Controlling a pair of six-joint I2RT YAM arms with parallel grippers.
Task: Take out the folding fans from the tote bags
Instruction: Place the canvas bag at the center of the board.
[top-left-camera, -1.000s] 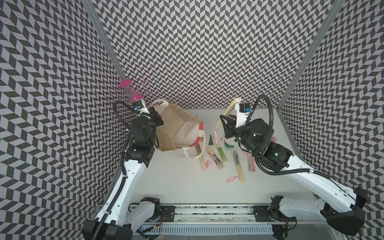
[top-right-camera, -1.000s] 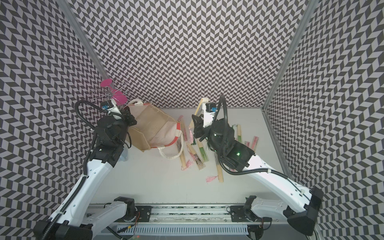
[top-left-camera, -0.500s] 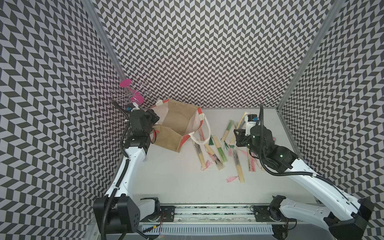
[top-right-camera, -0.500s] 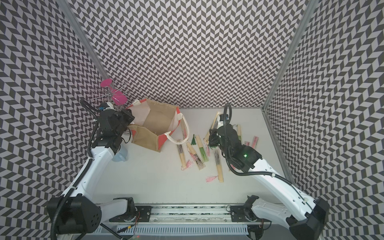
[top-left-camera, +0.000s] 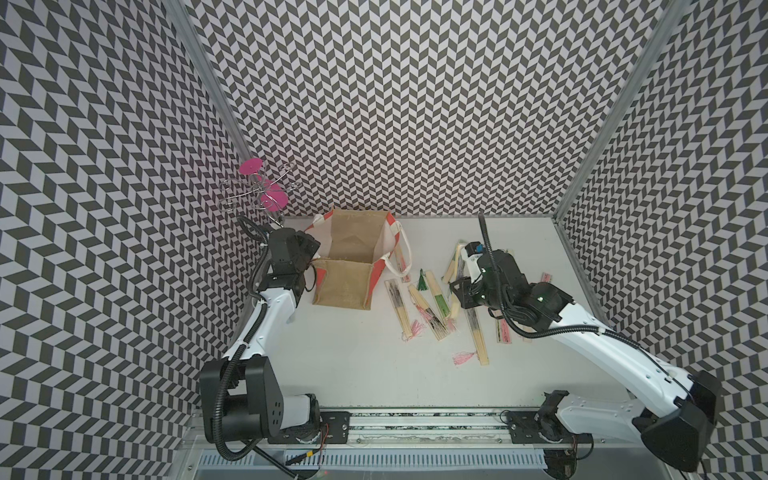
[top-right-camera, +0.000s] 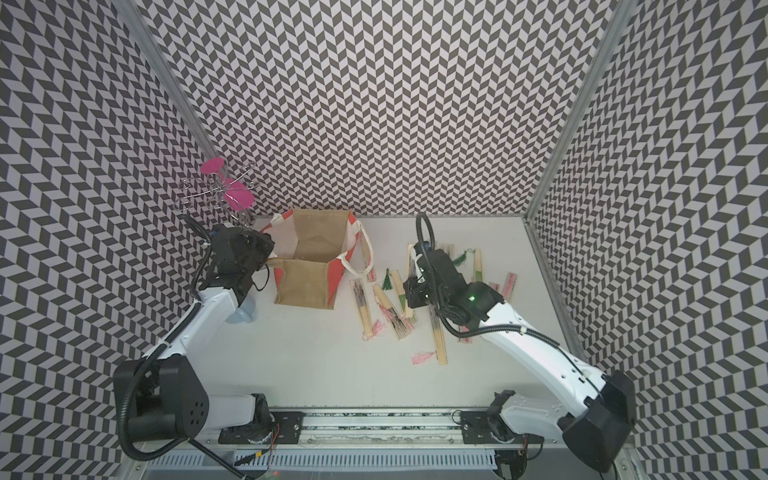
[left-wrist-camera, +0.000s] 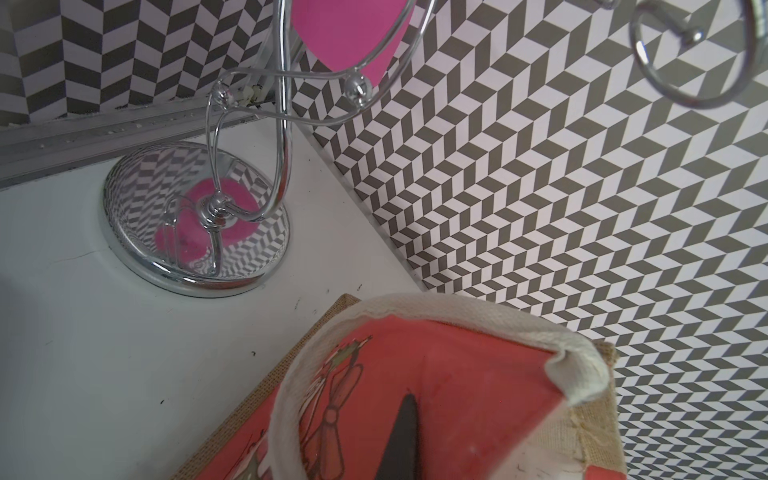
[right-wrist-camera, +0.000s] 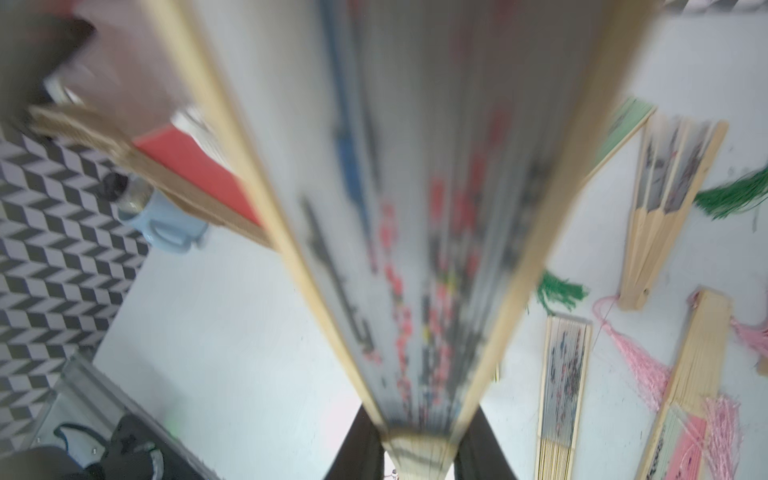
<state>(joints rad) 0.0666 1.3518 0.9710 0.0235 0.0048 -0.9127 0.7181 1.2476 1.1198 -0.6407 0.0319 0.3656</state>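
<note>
Black-and-white chevron walls box in a white counter (top-left-camera: 353, 365). Tote bag (top-left-camera: 340, 282) stands upright at back left with its mouth open to the ceiling. No fan shows inside it in both top views, though the bottom corners are shadowed. Left claw (top-left-camera: 311, 266) sits at the bag's left rim, jaws together on the fabric edge. Its wrist view shows one dark finger (left-wrist-camera: 399, 436) lying against the red panel beside the cream handle (left-wrist-camera: 415, 316). It is probably pinching the wall so the bag stays put and its mouth stays open. Right claw (right-wrist-camera: 419, 446) is clamped on the narrow pivot end of a fan (top-left-camera: 454, 264), which leans up beside the wrist, partly spread and blurred in the wrist view. It hangs above the loose fans (top-left-camera: 432, 320), which lie flat and crisscrossed on the counter to the right of the bag with pink and green tassels trailing. Judgement: the held fan is clear of the bag and ready to be released onto that scatter. A chrome stand (top-left-camera: 262, 195) with pink discs fills the back-left corner, close behind the left arm. That is a snag risk if the arm lifts.
</note>
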